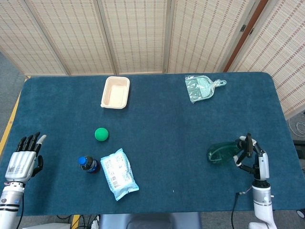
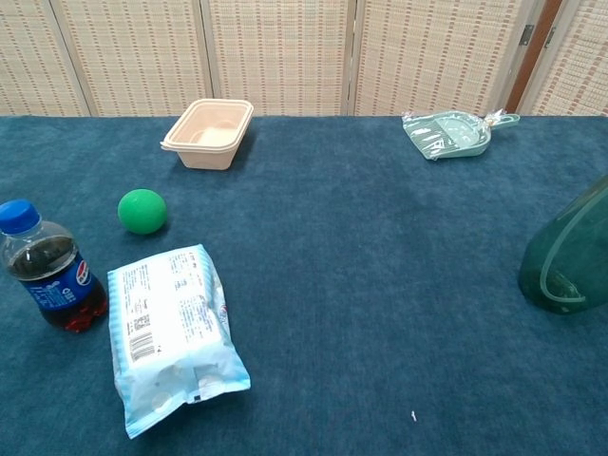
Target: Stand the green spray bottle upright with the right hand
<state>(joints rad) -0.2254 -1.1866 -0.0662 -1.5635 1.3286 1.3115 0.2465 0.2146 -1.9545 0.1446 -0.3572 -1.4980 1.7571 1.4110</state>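
green spray bottle (image 1: 220,152) tilted on counter (image 1: 162,124) — right hand (image 1: 250,155) at its top end, grip unclear | left hand (image 1: 24,157) fingers spread, holding nothing

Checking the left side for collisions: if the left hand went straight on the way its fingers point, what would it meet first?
Nothing, probably: the left hand points up the table's left edge, which looks free, though depth is unclear.
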